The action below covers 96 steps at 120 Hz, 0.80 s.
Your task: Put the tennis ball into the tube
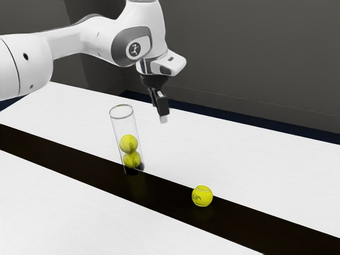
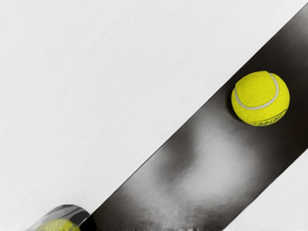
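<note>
In exterior view, hovering with gripper (image 1: 163, 119) near the tube (image 1: 124, 125), cannot tell if wide or narrow. Can see two balls (image 1: 128, 143) inside tube, tennis ball (image 1: 202, 196) well apart from it. In wrist view, also see tennis ball outside tube.

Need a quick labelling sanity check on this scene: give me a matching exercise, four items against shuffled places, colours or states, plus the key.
Items
1. Loose tennis ball
2. Tube
3. Gripper
4. Strip

Descriptions
A. Dark, crossing the white table
B. Clear, with two balls inside
C. Raised above the table, away from the loose ball
D. Yellow, outside the tube

Pairs: 1-D, 2-B, 3-C, 4-A
</note>
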Motion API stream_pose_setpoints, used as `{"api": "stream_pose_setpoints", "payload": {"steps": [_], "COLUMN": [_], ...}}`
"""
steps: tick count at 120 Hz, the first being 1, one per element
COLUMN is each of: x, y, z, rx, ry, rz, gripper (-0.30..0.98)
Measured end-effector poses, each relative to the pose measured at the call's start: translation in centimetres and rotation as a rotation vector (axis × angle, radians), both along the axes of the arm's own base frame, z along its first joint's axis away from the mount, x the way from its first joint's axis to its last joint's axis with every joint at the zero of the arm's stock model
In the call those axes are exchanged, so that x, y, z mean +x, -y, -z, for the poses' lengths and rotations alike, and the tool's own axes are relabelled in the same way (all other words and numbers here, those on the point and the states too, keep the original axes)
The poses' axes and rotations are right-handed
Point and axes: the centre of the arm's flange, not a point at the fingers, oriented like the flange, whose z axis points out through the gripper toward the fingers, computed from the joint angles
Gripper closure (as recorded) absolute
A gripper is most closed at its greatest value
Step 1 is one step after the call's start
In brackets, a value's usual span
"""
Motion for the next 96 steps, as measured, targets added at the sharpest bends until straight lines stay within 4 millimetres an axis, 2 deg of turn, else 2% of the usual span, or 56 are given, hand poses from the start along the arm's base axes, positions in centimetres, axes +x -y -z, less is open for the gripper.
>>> {"api": "stream_pose_setpoints", "payload": {"steps": [12,32,42,54,81,96], "x": [-0.1,0.2,0.0,-0.6,-2.3,-1.4], "y": [0.5,2.6,3.3,5.4,9.3,9.9], "z": [0.8,5.1,6.8,8.8,15.3,19.2], "rx": [0.012,0.009,-0.05,-0.112,-0.195,-0.246], "ry": [-0.028,-0.109,-0.158,-0.217,-0.276,-0.264], "rz": [0.011,0.036,0.021,0.023,0.029,-0.008], "gripper": [0.01,0.0,0.0,0.0,0.0,0.0]}}
